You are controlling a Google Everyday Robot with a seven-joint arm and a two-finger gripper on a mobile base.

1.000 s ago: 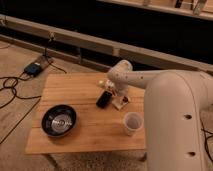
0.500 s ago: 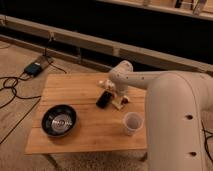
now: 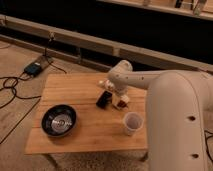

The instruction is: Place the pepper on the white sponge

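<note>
1. Black bowl (image 3: pixel 59 120): a round, dark, shallow vessel on the front-left part of the tabletop (image 3: pixel 75 92). Its inside shows a pale, shiny, ringed base; whether anything lies in it cannot be told.
2. White cup (image 3: pixel 132 123): a round, translucent, upright cup near the front-right edge of the tabletop, just beside the robot's large white body. What it contains cannot be told.
3. Tabletop: a rectangular wooden slab of light, warm grain with straight edges, standing on a speckled floor.
4. Black slab (image 3: pixel 104 99): a flat, dark, phone-like rectangle lying tilted near the middle of the tabletop, between the bowl and the gripper.
5. Gripper (image 3: pixel 118 98): at the end of the smooth, white, rounded arm, which reaches in from the right and bends down to the tabletop just right of the black slab. Whether the fingers are released or clenched cannot be told.
6. White sponge (image 3: pixel 123 100): a small, flat, cream-white block lying under the gripper, partly hidden by it.
7. Pepper (image 3: pixel 116 104): a tiny red, roundish spot at the lower-left edge of the sponge, close below the gripper; whether it touches the sponge cannot be told.
8. Cables (image 3: pixel 15 92): dark cords looped on the floor left of the tabletop.
</note>
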